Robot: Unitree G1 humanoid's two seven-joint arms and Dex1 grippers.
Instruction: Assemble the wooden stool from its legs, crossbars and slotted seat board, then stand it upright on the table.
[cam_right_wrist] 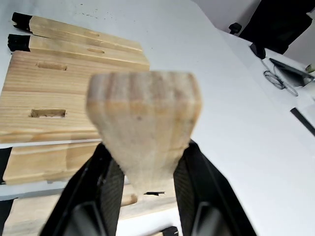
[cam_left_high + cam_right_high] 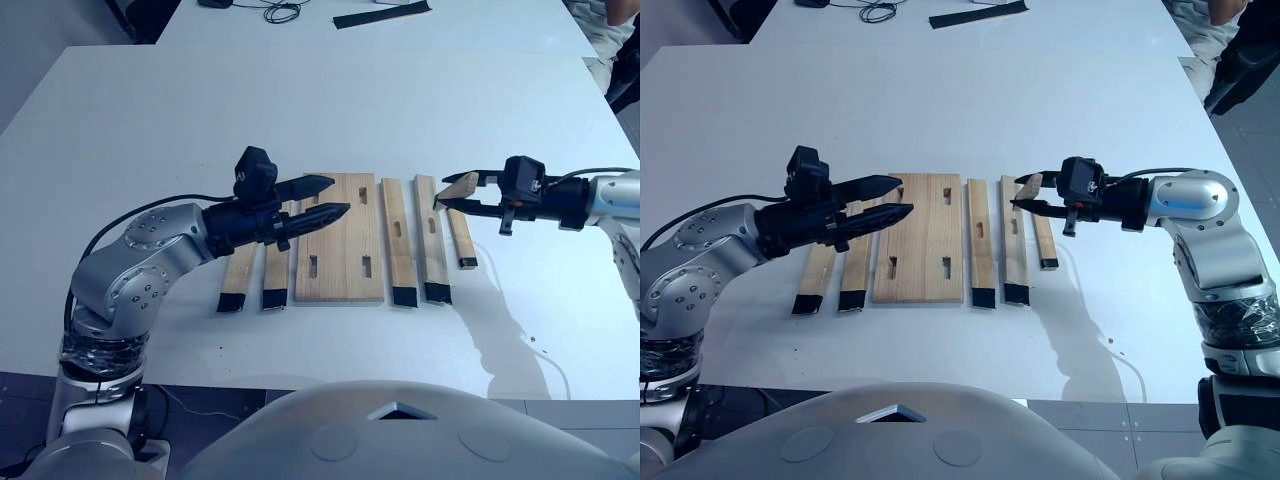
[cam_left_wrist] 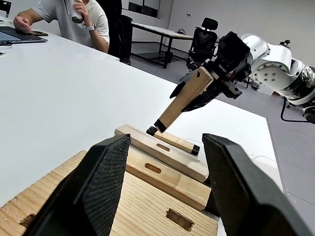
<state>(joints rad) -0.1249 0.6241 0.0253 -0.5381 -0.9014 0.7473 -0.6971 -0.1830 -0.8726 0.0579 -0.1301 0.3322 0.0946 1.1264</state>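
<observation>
Seat board (image 2: pixel 340 240), legs (image 2: pixel 398 240) flat; crossbar (image 2: pixel 458 187) aloft

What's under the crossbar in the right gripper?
The held crossbar in the right gripper tilts over another short crossbar lying flat on the table, beside a slotted leg. Whether its lower tip touches that piece is hidden.

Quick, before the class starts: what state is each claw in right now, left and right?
Left claw: open, holding nothing, above the slotted seat board.
Right claw: shut on a short crossbar, held in the air.
</observation>
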